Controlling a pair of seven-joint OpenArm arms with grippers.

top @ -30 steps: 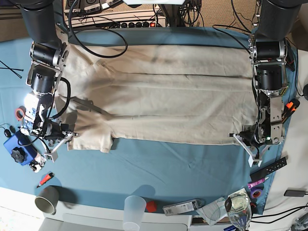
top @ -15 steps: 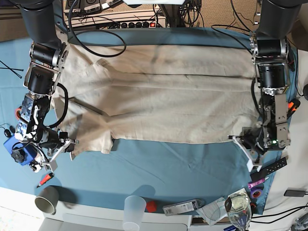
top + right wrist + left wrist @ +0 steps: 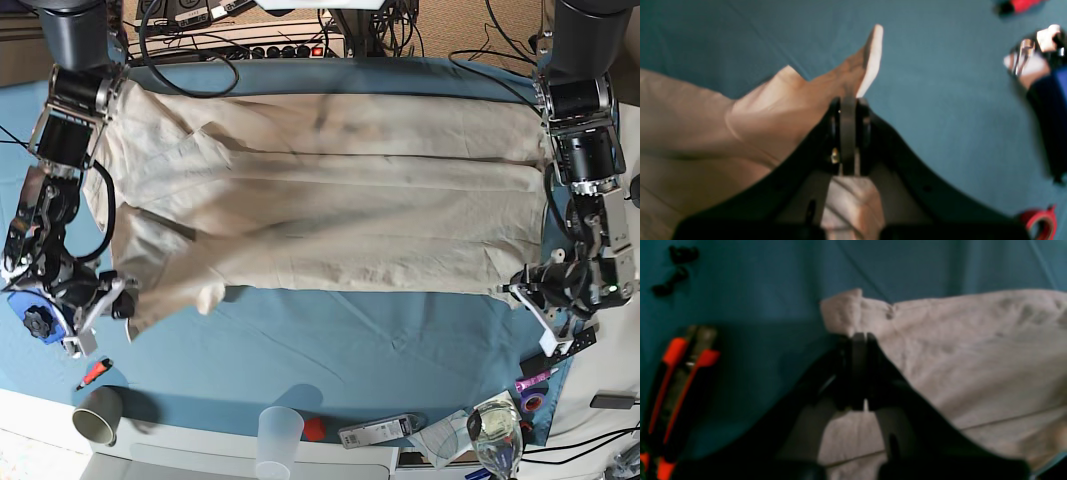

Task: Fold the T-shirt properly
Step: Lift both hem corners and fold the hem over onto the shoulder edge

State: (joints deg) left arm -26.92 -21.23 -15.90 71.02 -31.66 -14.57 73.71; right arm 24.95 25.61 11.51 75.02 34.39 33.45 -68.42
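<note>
The beige T-shirt [image 3: 330, 200] lies spread wide across the blue tablecloth [image 3: 350, 340], its lower edge running left to right. At the left of the base view my right gripper [image 3: 118, 303] is shut on the shirt's lower corner. The right wrist view shows that gripper [image 3: 848, 100] pinching a raised fold of the fabric [image 3: 773, 116]. At the right of the base view my left gripper [image 3: 518, 288] is shut on the opposite lower corner. In the left wrist view the jaws of this gripper [image 3: 858, 336] clamp the hem of the shirt [image 3: 973, 356].
A blue box [image 3: 35, 315] and a red marker [image 3: 95, 372] lie by my right arm. A grey cup [image 3: 97, 413], a clear cup [image 3: 279, 435] and a glass [image 3: 495, 435] stand along the front edge. An orange-black tool [image 3: 676, 390] and a black remote [image 3: 570, 345] lie near my left arm.
Both grippers have moved outward, the right one toward the view's left and the left one toward its right, pulling the shirt's lower edge wider and flatter.
</note>
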